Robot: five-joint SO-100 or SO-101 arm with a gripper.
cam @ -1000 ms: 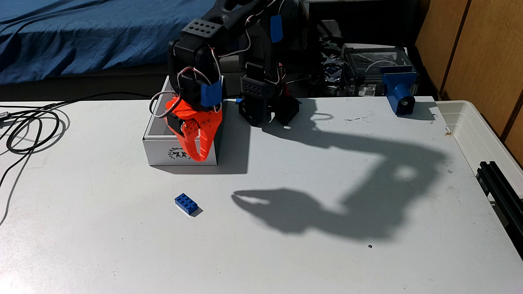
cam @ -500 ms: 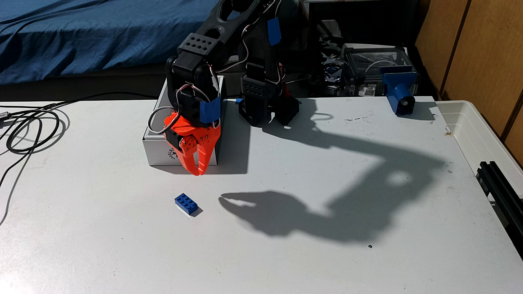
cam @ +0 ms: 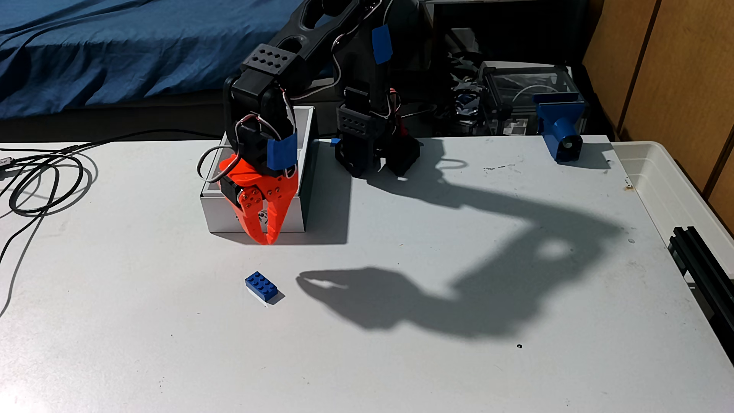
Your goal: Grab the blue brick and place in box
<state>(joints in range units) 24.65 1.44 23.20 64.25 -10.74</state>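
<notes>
One blue brick (cam: pixel 261 286) just below the gripper (cam: pixel 265 240).

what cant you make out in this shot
- Fixed view: the emblem on the white cardboard box is mostly covered by the orange pincer.
- The box floor is hidden by its near wall and the black arm.
- How high the pincer hangs above the small dark-blue studded brick.

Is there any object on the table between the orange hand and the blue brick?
No. In the fixed view, only bare table separates the hand from the blue brick.
</notes>
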